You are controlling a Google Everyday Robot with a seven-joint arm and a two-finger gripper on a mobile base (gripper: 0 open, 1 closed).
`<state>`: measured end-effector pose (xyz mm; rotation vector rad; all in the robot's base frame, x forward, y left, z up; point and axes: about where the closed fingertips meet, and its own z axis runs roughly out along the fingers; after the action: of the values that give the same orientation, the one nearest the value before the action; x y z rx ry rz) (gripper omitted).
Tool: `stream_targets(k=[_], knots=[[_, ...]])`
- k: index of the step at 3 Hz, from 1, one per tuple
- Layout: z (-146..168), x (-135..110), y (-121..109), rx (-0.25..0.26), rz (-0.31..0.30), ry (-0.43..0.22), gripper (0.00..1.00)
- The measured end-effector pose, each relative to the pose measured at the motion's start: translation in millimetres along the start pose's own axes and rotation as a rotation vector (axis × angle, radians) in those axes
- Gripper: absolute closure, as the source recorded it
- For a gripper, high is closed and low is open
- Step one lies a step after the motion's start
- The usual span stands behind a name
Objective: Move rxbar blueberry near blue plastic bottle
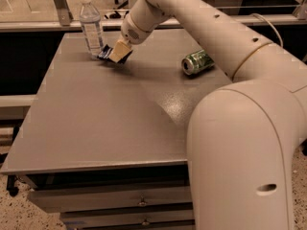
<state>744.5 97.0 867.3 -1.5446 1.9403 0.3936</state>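
Observation:
The blue plastic bottle (91, 27) stands upright at the far left of the grey table (96, 123), clear with a white cap and pale label. The rxbar blueberry (105, 52), in a dark navy wrapper, is at my gripper (115, 54) just right of the bottle's base, low over the table. The gripper's tan fingers (120, 51) are opening around the bar and hide most of it. The white arm reaches in from the right foreground.
A green metal can (197, 62) lies on its side at the far right of the table. A rail and glass panel (57, 8) run behind the table. Drawers (115, 200) sit under the table's front edge.

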Motion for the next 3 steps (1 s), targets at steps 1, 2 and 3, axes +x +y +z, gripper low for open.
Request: stream_targets(k=[1, 2, 3], knots=[[1.5, 3.2, -3.1, -0.002, 0.0, 0.011, 0.36], [0.7, 3.7, -2.3, -0.006, -0.004, 0.019, 0.12], [-1.2, 4.1, 2.6, -0.012, -0.006, 0.025, 0.0]])
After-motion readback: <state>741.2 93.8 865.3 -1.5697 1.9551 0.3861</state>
